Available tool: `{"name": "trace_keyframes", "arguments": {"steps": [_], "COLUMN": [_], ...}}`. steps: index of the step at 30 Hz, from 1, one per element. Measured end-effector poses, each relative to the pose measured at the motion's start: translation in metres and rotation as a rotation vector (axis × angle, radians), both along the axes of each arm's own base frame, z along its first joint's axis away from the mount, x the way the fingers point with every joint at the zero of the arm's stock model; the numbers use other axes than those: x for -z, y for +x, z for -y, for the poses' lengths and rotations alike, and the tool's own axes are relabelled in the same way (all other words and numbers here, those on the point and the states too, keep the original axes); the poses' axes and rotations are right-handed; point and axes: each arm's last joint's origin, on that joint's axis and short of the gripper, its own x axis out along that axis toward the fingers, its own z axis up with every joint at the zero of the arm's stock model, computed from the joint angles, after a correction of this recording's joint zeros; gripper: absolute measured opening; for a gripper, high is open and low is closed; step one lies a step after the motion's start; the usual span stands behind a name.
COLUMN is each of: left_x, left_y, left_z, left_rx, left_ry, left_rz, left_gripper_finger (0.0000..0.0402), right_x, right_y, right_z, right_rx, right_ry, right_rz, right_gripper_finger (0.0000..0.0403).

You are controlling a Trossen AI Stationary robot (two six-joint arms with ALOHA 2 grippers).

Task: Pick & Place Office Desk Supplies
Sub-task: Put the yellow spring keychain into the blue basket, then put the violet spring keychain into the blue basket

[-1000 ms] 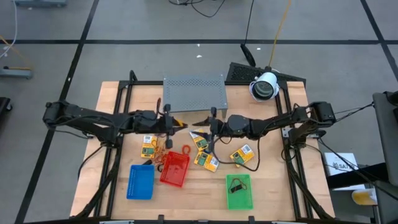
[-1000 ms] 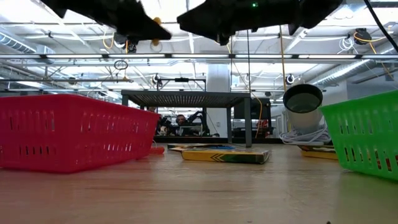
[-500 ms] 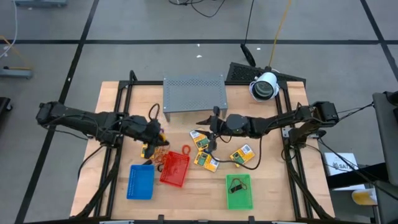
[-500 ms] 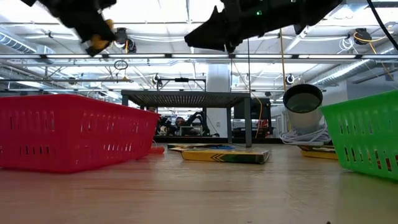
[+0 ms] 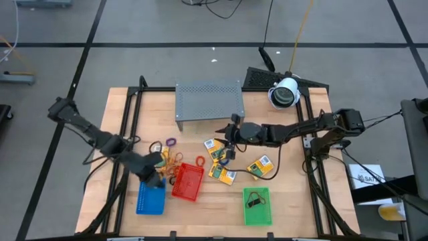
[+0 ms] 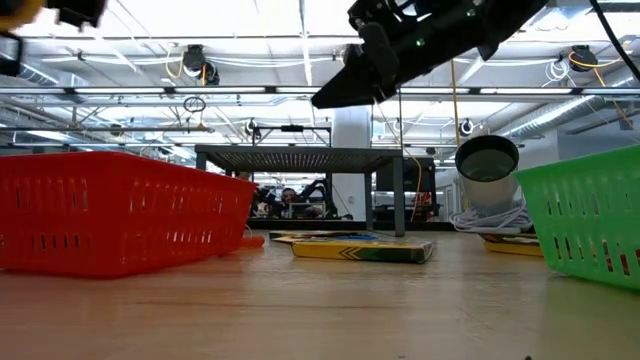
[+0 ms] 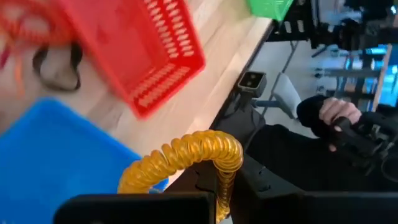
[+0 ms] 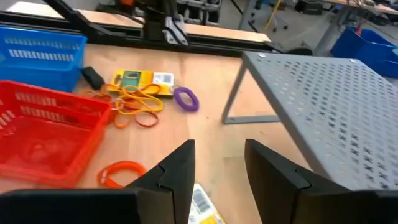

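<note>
My left gripper (image 5: pixel 155 178) hovers over the far edge of the blue tray (image 5: pixel 151 197), shut on a yellow coiled band (image 7: pixel 186 157). My right gripper (image 8: pixel 217 168) stands open above the yellow packets (image 5: pixel 217 155) at mid-table, touching nothing. One packet (image 8: pixel 202 208) lies flat just under its fingers, and another (image 8: pixel 143 79) lies farther left. Orange rubber bands (image 8: pixel 137 102), a purple loop (image 8: pixel 186 98) and an orange-red loop (image 8: pixel 121 173) lie flat on the wood beside the red tray (image 5: pixel 188 182). My left gripper has the yellow coiled band between its shut fingers. The gripper's own dark body hides the place of contact. The band's bend (image 7: pixel 221 149) arches out past the fingertips. It is lifted clear, above the blue tray (image 7: pixel 56 143).
A grey perforated rack (image 5: pixel 209 100) stands at the table's far side. The green tray (image 5: pixel 257 205), with a dark clip in it, sits at the near right. A white camera head (image 5: pixel 284 92) is at the far right. A person's hand (image 7: pixel 336 115) shows beyond the near edge.
My left gripper has swung from beside the rack toward the table's near left, rolling its wrist, and carried the yellow coiled band to above the blue tray. My right gripper has tipped its fingers downward a little over the packets and stays open.
</note>
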Motion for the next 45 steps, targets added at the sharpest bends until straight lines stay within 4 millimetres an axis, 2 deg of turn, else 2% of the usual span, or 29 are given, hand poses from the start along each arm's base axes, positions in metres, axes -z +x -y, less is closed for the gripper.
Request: {"name": "trace_keyframes", "arguments": {"steps": [5, 10, 14, 23, 31, 38, 42, 45], "left_x": [0.006, 0.027, 0.043, 0.076, 0.085, 0.088, 0.082, 0.069], "left_y": [-0.013, -0.017, -0.015, -0.005, -0.005, -0.01, -0.011, -0.012], "left_z": [0.021, 0.041, 0.052, 0.064, 0.065, 0.061, 0.06, 0.053], "left_rx": [-0.091, -0.129, -0.16, -0.183, -0.159, -0.124, -0.068, -0.081], "left_ry": [-0.013, 0.015, 0.057, 0.165, 0.231, 0.262, 0.238, 0.216], "left_rz": [-0.07, -0.22, -0.286, -0.412, -0.444, -0.526, -0.524, -0.447], "left_gripper_finger": [0.0012, 0.0012, 0.0012, 0.0015, 0.0076, 0.0149, 0.0179, 0.0192], "right_x": [0.007, 0.017, 0.018, 0.017, 0.017, 0.017, 0.017, 0.017], "right_y": [-0.003, -0.008, -0.009, -0.009, -0.009, -0.009, -0.009, -0.008], "right_z": [0.005, 0.007, 0.007, 0.007, 0.006, 0.004, 0.004, 0.004], "right_rx": [0.014, 0.022, 0.024, 0.023, 0.017, -0.036, -0.036, -0.036], "right_ry": [0.001, 0.011, 0.017, 0.018, 0.02, 0.044, 0.047, 0.047], "right_rz": [-0.011, -0.021, 0.018, 0.034, 0.04, 0.043, 0.043, 0.043], "right_gripper_finger": [0.0132, 0.0132, 0.0132, 0.0132, 0.0132, 0.0132, 0.0132, 0.0132]}}
